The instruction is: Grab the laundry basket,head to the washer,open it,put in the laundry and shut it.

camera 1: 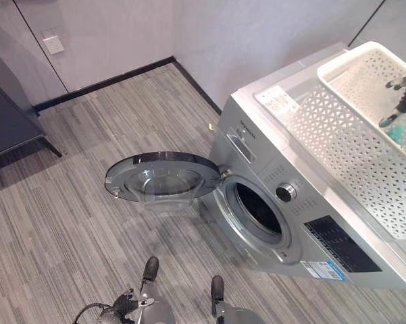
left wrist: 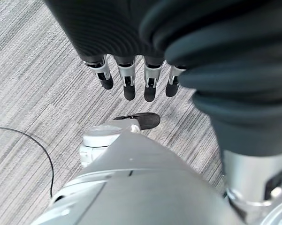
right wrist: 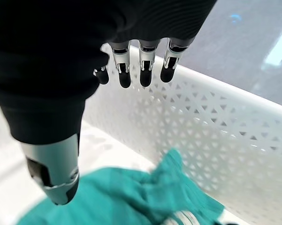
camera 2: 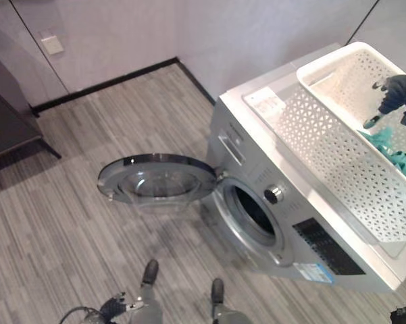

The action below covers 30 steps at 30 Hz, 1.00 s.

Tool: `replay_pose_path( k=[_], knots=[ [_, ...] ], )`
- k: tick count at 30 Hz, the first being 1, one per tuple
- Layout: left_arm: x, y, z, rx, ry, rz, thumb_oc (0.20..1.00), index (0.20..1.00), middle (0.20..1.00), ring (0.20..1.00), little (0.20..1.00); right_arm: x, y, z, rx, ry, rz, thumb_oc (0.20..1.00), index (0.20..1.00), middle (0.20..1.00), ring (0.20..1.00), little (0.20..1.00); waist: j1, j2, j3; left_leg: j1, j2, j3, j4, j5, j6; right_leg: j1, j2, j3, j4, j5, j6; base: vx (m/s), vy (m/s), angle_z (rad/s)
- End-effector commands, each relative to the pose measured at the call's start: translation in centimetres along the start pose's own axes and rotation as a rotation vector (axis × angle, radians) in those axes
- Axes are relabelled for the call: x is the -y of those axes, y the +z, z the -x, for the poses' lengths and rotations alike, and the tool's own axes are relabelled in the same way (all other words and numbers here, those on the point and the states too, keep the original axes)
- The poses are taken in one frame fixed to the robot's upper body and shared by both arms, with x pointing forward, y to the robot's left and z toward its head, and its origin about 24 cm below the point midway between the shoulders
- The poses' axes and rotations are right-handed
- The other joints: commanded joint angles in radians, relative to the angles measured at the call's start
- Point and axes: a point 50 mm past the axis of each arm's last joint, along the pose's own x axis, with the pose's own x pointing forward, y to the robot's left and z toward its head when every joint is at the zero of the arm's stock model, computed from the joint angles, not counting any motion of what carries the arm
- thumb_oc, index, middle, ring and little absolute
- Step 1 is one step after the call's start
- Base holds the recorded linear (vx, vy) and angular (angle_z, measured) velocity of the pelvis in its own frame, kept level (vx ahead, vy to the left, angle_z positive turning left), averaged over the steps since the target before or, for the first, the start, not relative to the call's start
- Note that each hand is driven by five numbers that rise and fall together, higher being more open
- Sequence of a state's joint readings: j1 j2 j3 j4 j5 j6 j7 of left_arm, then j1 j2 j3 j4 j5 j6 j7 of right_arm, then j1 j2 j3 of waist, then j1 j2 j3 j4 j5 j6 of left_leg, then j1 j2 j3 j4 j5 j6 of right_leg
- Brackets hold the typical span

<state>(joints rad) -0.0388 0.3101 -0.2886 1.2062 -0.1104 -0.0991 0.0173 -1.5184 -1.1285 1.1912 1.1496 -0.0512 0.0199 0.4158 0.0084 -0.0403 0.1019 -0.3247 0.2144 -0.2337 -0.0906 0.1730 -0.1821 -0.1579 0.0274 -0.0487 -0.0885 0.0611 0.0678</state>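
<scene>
The right hand [right wrist: 131,70], fingers straight, hangs over green cloth [right wrist: 131,201] in the white basket [camera 1: 351,155] on the washer [camera 1: 284,223]. Its door [camera 1: 161,177] at 9 o'clock stands open. The left hand [left wrist: 131,77] hangs loose over the floor [camera 1: 88,135].

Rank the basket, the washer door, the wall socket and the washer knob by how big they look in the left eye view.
1. Basket
2. Washer door
3. Wall socket
4. Knob
Socket and knob look close in size, and the socket is farther away, so their order is unsure.

We see our right hand [camera 2: 397,92] raised at far right, fingers [right wrist: 146,70] straight, empty. Left hand [left wrist: 131,77] hangs low, fingers relaxed.
</scene>
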Motion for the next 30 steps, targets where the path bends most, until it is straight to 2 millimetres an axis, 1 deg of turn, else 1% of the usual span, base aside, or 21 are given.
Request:
replay_pose_path(
  k=[1, 5, 11, 14, 19, 22, 23, 24, 25, 26, 29, 30],
  knots=[
    [-3.1, 1.0, -0.2, 0.004, 0.067, -0.058, 1.000, 1.000, 1.000, 1.000, 1.000, 4.1, -0.7, 1.7, -0.039, -0.140, -0.054, 1.000, 1.000, 1.000, 1.000, 1.000, 0.016, -0.116, 0.014, 0.236, -0.014, 0.059, 0.003, -0.140, 0.037, -0.051, -0.093, 0.055, 0.015, -0.057, 0.055, 0.01, 0.000, 0.06],
    [-2.3, 1.2, -0.2, 0.010, 0.037, -0.081, 1.000, 1.000, 1.000, 1.000, 1.000, 3.2, 0.3, 1.1, -0.009, -0.101, -0.039, 1.000, 1.000, 1.000, 1.000, 1.000, 0.016, -0.116, 0.009, 0.239, -0.009, 0.056, 0.003, -0.144, 0.037, -0.045, -0.090, 0.056, 0.018, -0.063, 0.051, 0.01, -0.003, 0.03],
    [-1.5, 1.9, -0.3, 0.046, 0.011, -0.085, 1.000, 1.000, 1.000, 1.000, 1.000, 1.4, 0.9, 0.2, 0.002, -0.041, -0.032, 1.000, 1.000, 1.000, 1.000, 1.000, 0.028, -0.111, 0.025, 0.235, -0.001, 0.051, 0.003, -0.135, 0.036, -0.049, -0.084, 0.053, 0.018, -0.065, 0.051, 0.00, 0.000, 0.00],
    [-1.4, 1.8, -0.3, 0.040, 0.008, -0.089, 1.000, 1.000, 1.000, 1.000, 1.000, 1.3, 1.3, 0.1, 0.002, -0.036, -0.015, 1.000, 1.000, 1.000, 1.000, 1.000, 0.035, -0.111, 0.034, 0.228, 0.002, 0.048, 0.003, -0.127, 0.035, -0.051, -0.082, 0.051, 0.015, -0.066, 0.050, 0.00, 0.000, 0.00],
    [-1.7, 1.6, -0.3, 0.033, 0.019, -0.079, 1.000, 1.000, 1.000, 1.000, 1.000, 1.3, 3.4, 0.0, 0.062, -0.040, 0.032, 1.000, 1.000, 1.000, 1.000, 1.000, 0.051, -0.110, 0.054, 0.213, 0.006, 0.040, 0.005, -0.113, 0.034, -0.061, -0.078, 0.049, 0.014, -0.066, 0.048, 0.00, 0.000, 0.00],
    [-1.8, 1.8, -0.3, 0.041, 0.025, -0.064, 1.000, 1.000, 1.000, 1.000, 1.000, 1.1, 4.0, -0.1, 0.087, -0.025, 0.016, 1.000, 1.000, 1.000, 1.000, 1.000, 0.058, -0.108, 0.066, 0.192, 0.005, 0.034, 0.005, -0.100, 0.030, -0.073, -0.077, 0.046, 0.009, -0.063, 0.048, 0.00, 0.000, 0.00],
    [-1.8, 1.8, -0.3, 0.041, 0.024, -0.064, 1.000, 1.000, 1.000, 1.000, 1.000, 1.1, 4.0, -0.1, 0.087, -0.025, 0.016, 1.000, 1.000, 1.000, 1.000, 1.000, 0.058, -0.108, 0.065, 0.192, 0.005, 0.034, 0.005, -0.100, 0.030, -0.073, -0.077, 0.045, 0.009, -0.063, 0.048, -0.02, -0.026, 0.05],
    [-1.8, 2.4, -0.4, 0.068, 0.028, -0.045, 1.000, 1.000, 1.000, 1.000, 1.000, 0.4, 3.7, -0.3, 0.080, 0.000, 0.011, 1.000, 1.000, 1.000, 1.000, 1.000, 0.063, -0.106, 0.080, 0.173, 0.003, 0.028, 0.005, -0.088, 0.027, -0.084, -0.077, 0.041, 0.005, -0.061, 0.046, -0.01, -0.021, 0.07],
    [-1.8, 2.4, -0.4, 0.068, 0.028, -0.045, 1.000, 1.000, 1.000, 1.000, 1.000, 0.4, 3.7, -0.3, 0.080, 0.000, 0.011, 1.000, 1.000, 1.000, 1.000, 1.000, 0.063, -0.106, 0.080, 0.172, 0.003, 0.027, 0.006, -0.088, 0.027, -0.085, -0.077, 0.040, 0.005, -0.061, 0.046, -0.01, -0.037, 0.12],
    [-1.7, 2.8, -0.4, 0.083, 0.027, -0.040, 1.000, 1.000, 1.000, 1.000, 1.000, -0.4, 3.4, -0.5, 0.068, 0.039, 0.016, 1.000, 1.000, 1.000, 1.000, 1.000, 0.063, -0.106, 0.085, 0.166, 0.003, 0.024, 0.005, -0.085, 0.026, -0.088, -0.077, 0.040, 0.003, -0.060, 0.045, 0.00, -0.016, 0.11],
    [-1.7, 2.9, -0.4, 0.089, 0.025, -0.041, 1.000, 1.000, 1.000, 1.000, 1.000, -0.8, 3.3, -0.6, 0.064, 0.057, 0.016, 1.000, 1.000, 1.000, 1.000, 1.000, 0.063, -0.106, 0.087, 0.165, 0.002, 0.023, 0.005, -0.085, 0.027, -0.088, -0.076, 0.040, 0.002, -0.060, 0.044, 0.00, -0.014, 0.08],
    [-1.4, 3.2, -0.4, 0.105, 0.016, -0.050, 1.000, 1.000, 1.000, 1.000, 1.000, -1.9, 2.9, -0.9, 0.053, 0.109, 0.020, 1.000, 1.000, 1.000, 1.000, 1.000, 0.063, -0.105, 0.090, 0.166, 0.003, 0.022, 0.004, -0.086, 0.027, -0.087, -0.075, 0.041, 0.002, -0.062, 0.044, 0.01, -0.012, 0.04]
  ],
)
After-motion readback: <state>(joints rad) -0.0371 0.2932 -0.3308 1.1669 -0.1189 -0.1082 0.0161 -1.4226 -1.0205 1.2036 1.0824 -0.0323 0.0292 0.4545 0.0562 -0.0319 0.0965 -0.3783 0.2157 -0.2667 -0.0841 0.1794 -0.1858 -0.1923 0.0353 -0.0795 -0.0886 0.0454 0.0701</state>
